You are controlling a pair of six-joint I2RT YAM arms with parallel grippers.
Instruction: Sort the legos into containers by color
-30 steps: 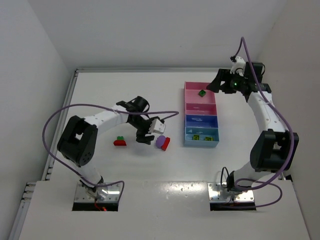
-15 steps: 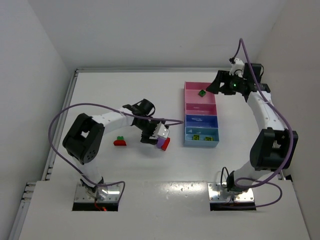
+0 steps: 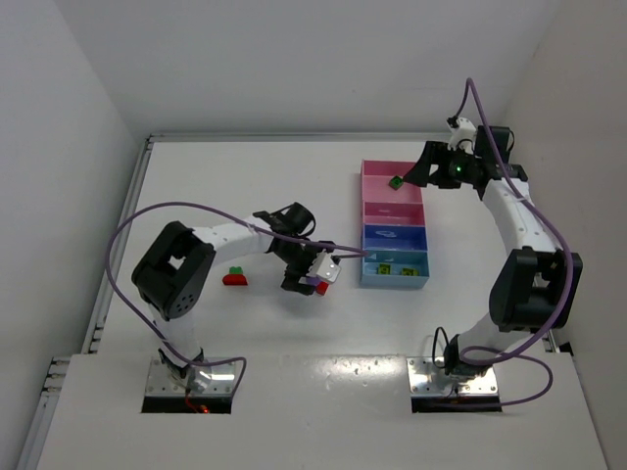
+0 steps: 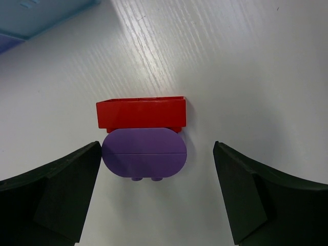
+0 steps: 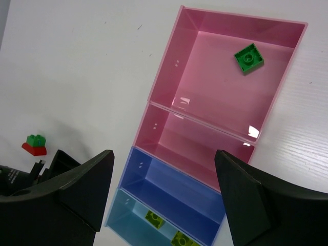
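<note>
A purple brick joined to a red brick lies on the white table. My left gripper is open and low over it, with the purple brick between the jaws, close to the left finger. In the top view the left gripper covers most of this pair. A green-on-red pair lies to its left. My right gripper is open and empty above the tray. A green brick lies in the large pink compartment. Two yellow bricks lie in the light blue compartment.
The smaller pink compartment and the dark blue compartment hold nothing visible. The green-on-red pair also shows in the right wrist view. The left arm's purple cable loops over the table's left side.
My left gripper has moved right and toward the near edge, coming down over the purple and red pair. The right arm has barely moved.
</note>
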